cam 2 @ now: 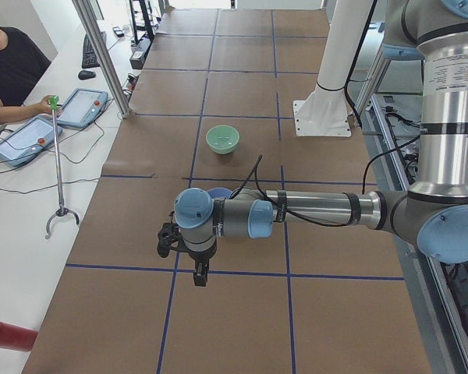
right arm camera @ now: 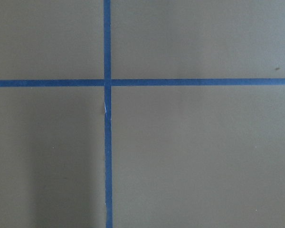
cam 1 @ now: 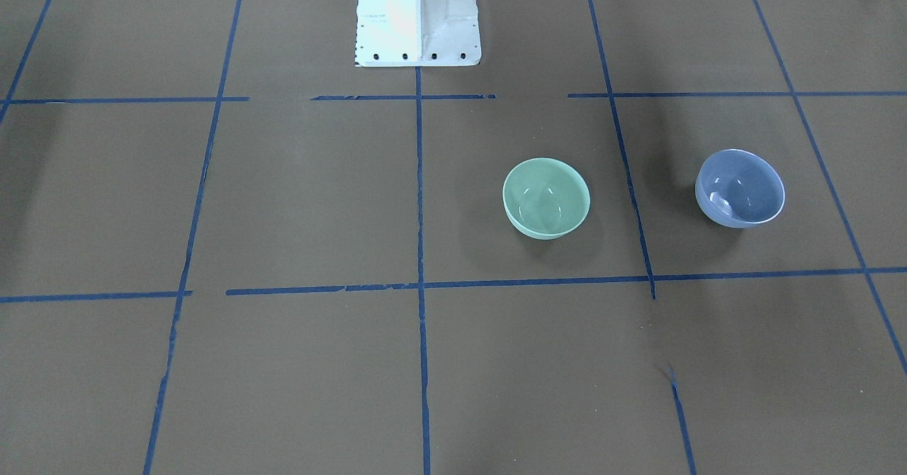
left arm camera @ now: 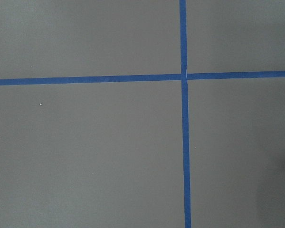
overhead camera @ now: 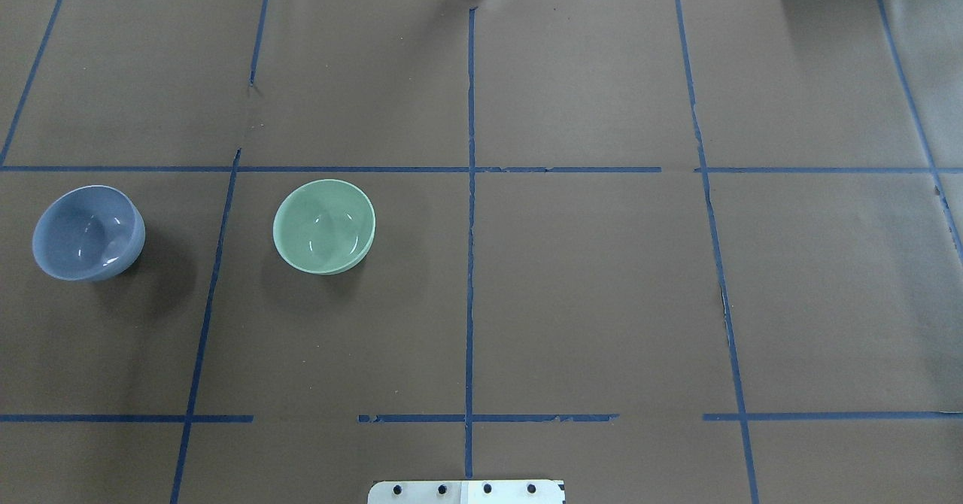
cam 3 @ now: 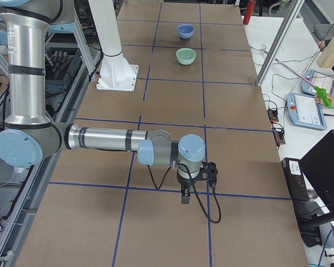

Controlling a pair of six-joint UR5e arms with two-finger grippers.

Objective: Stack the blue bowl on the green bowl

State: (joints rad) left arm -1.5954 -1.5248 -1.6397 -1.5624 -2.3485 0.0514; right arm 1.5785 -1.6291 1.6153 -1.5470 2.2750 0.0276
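Note:
The blue bowl (cam 1: 740,188) stands upright on the brown table, far out on the robot's left side (overhead camera: 89,232). The green bowl (cam 1: 546,198) stands upright beside it, apart from it and nearer the table's middle (overhead camera: 324,226). Both are empty. My left gripper (cam 2: 199,276) hangs high above the table near the blue bowl, which its wrist mostly hides in the exterior left view. My right gripper (cam 3: 185,196) hangs over the table's other end, far from both bowls (cam 3: 185,31) (cam 3: 186,56). I cannot tell whether either gripper is open or shut. Both wrist views show only table and blue tape.
The white robot pedestal (cam 1: 418,18) stands at the table's robot-side edge. Blue tape lines (overhead camera: 470,263) divide the table into squares. An operator (cam 2: 8,70) with a grabber stick (cam 2: 57,167) and teach pendants (cam 2: 82,107) sits beside the table. A metal post (cam 3: 275,41) stands at the operators' edge.

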